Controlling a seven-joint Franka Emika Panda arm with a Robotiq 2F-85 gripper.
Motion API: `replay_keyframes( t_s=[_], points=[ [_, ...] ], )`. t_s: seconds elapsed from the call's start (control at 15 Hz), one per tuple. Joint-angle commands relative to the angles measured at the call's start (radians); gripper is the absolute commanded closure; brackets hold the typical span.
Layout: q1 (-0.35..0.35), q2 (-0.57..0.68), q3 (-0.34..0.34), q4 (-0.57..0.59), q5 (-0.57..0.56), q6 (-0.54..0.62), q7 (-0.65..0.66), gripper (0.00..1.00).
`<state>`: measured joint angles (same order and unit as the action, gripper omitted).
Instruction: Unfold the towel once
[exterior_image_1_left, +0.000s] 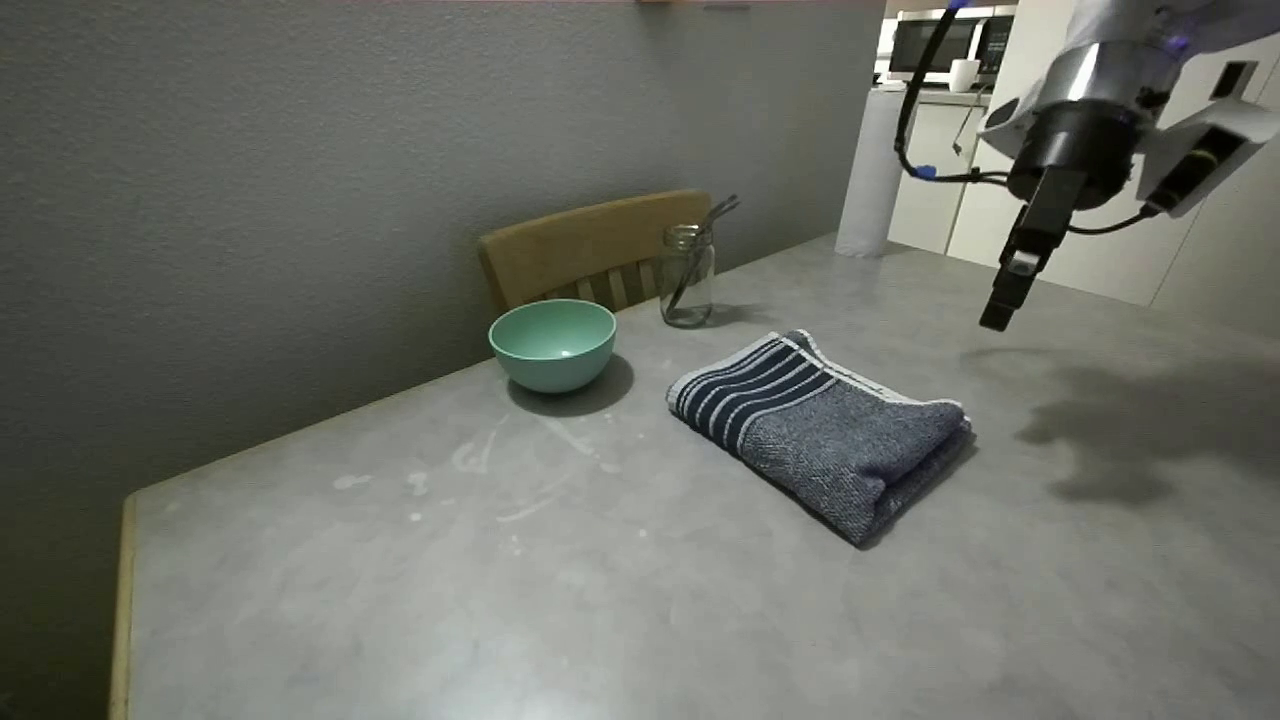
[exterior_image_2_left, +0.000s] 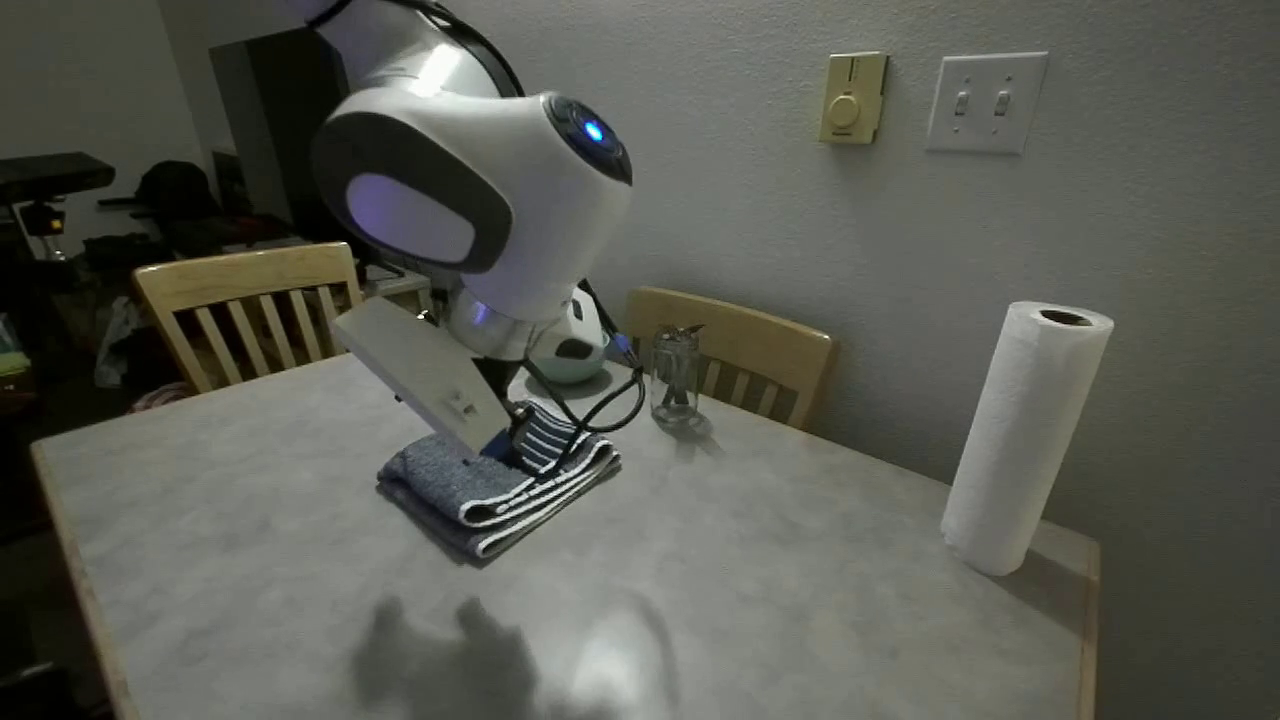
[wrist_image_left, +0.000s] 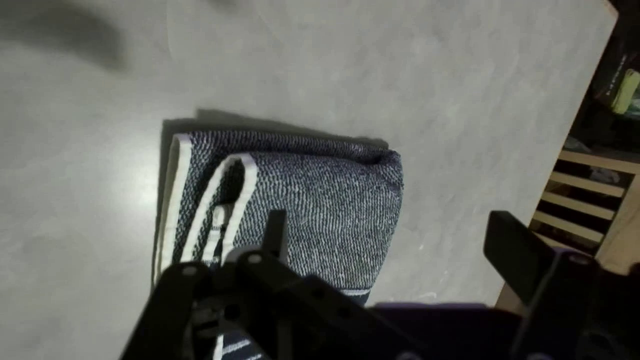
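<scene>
The towel (exterior_image_1_left: 850, 435) lies folded on the grey table, dark blue-grey with pale stripes at one end and a white hem. It also shows in an exterior view (exterior_image_2_left: 440, 480), with stacked layers along its hemmed side. In the wrist view the towel (wrist_image_left: 325, 200) has its hemmed layers at the left and a rounded fold at the right. My gripper (wrist_image_left: 389, 227) is open, its fingers wide apart and nothing between them. In an exterior view the gripper (exterior_image_1_left: 997, 315) hangs above the table, apart from the towel. The arm hides part of the towel in an exterior view.
A green bowl (exterior_image_1_left: 555, 350) and a glass jar (exterior_image_1_left: 688, 285) with utensils stand beyond the towel near the wall. A paper towel roll (exterior_image_2_left: 1030, 440) stands near a table corner. Wooden chairs (exterior_image_2_left: 250, 300) stand at the table (exterior_image_1_left: 400, 600) edges.
</scene>
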<state>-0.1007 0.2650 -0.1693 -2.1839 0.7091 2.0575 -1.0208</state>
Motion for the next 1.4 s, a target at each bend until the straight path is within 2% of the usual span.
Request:
replay_keyframes(
  t_s=[0.0,0.4,0.53,1.0,1.33],
  points=[
    [-0.047,0.026,0.047,0.013,-0.003,-0.005,-0.008,0.00],
    [-0.055,0.044,0.060,0.023,-0.003,-0.006,-0.009,0.00],
    [-0.056,0.085,0.070,0.047,0.018,-0.010,0.010,0.00],
    [-0.075,0.190,0.067,0.079,-0.005,-0.027,0.287,0.00],
    [-0.130,0.245,0.086,0.108,0.038,-0.058,0.367,0.00]
  ],
)
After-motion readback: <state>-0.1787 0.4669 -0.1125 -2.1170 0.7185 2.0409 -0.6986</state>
